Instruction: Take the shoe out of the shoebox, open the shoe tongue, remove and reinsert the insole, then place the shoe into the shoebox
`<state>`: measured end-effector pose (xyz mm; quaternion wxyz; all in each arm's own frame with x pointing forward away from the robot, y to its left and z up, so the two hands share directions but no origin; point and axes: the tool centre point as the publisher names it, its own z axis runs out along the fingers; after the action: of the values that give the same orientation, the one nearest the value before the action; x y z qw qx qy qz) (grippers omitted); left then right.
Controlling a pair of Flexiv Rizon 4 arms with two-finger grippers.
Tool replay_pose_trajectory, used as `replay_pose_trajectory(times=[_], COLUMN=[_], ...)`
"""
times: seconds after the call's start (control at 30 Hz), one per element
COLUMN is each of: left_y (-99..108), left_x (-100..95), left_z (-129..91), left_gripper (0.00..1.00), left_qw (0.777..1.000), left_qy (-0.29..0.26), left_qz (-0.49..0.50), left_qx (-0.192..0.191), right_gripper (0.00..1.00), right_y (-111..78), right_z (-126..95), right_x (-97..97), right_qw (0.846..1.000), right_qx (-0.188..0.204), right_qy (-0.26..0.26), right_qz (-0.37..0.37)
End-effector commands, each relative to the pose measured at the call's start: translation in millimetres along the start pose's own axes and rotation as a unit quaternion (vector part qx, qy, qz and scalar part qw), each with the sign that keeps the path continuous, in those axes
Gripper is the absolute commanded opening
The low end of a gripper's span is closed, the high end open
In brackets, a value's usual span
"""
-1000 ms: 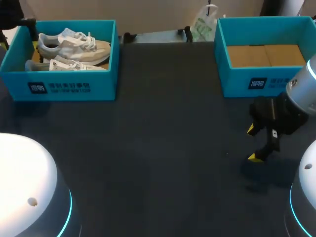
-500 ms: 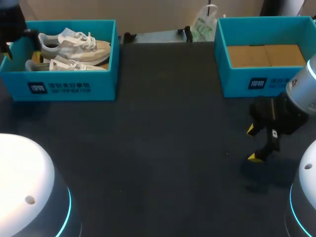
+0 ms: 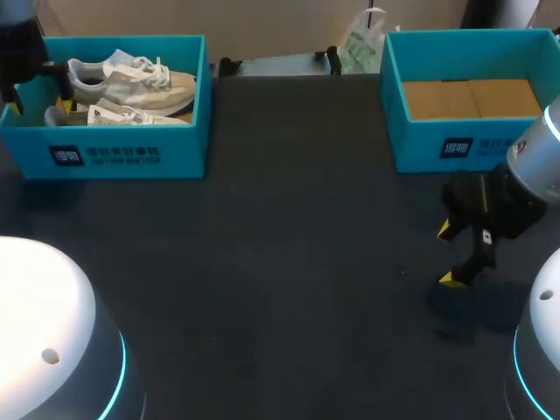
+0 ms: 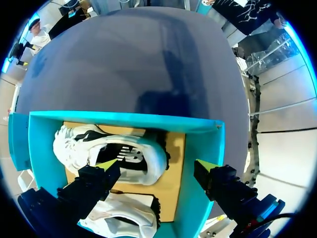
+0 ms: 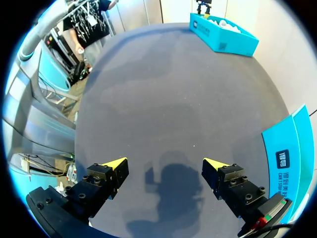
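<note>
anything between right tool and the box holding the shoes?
No. Head view shows only bare dark table between the right tool and the shoebox holding the shoes.

Shoebox [image 4: 124, 119] walls ring the shoes [image 4: 119, 156], top open, bare floor strip [image 4: 176, 163] beside one end wall

Left gripper [image 4: 156, 166] hangs at the far left, pointing down, fingers spread wide. Right gripper [image 3: 448, 254] hovers low at the right, fingers equally apart.
</note>
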<state>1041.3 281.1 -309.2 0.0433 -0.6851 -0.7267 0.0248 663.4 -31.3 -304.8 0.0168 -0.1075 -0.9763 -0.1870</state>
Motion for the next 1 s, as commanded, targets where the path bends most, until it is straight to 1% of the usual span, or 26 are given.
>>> replay_pose_trajectory(times=[0.03, 0.3, 0.63, 0.73, 0.83, 0.87, 0.97, 1.0], left_y=[-3.3, -7.8, -1.5, -0.9, -0.8, -0.2, 1.8, 2.2], left_x=[3.5, 0.7, -1.9, -0.6, 1.0, 1.5, 2.9, 3.4], left_z=[5.7, 22.0, 39.1, 43.3, 46.1, 47.5, 51.6, 53.1], left_gripper=[1.00, 1.00, 1.00, 0.94, 0.86, 0.85, 0.79, 0.79], left_qw=[1.000, 1.000, 1.000, 1.000, 1.000, 1.000, 1.000, 1.000], left_qy=[-0.007, -0.005, -0.001, 0.001, 0.001, 0.001, 0.002, 0.003], left_qz=[0.008, 0.020, 0.017, 0.017, 0.018, 0.017, 0.013, 0.013], left_qx=[-0.003, -0.005, 0.000, 0.004, 0.005, 0.006, 0.010, 0.010], right_gripper=[1.00, 1.00, 1.00, 1.00, 1.00, 1.00, 1.00, 1.00], right_y=[-0.2, -0.2, -0.2, -0.2, -0.2, -0.2, -0.2, -0.2], right_z=[-0.2, -0.2, -0.2, -0.2, -0.2, -0.2, -0.2, -0.2], right_x=[1.2, 1.2, 1.2, 1.2, 1.2, 1.2, 1.2, 1.2], right_qw=[1.000, 1.000, 1.000, 1.000, 1.000, 1.000, 1.000, 1.000], right_qx=[0.000, 0.000, 0.000, 0.000, 0.000, 0.000, 0.000, 0.000], right_qy=[-0.001, -0.001, -0.001, -0.001, -0.001, -0.001, -0.001, -0.001], right_qz=[0.000, 0.000, 0.000, 0.000, 0.000, 0.000, 0.000, 0.000])
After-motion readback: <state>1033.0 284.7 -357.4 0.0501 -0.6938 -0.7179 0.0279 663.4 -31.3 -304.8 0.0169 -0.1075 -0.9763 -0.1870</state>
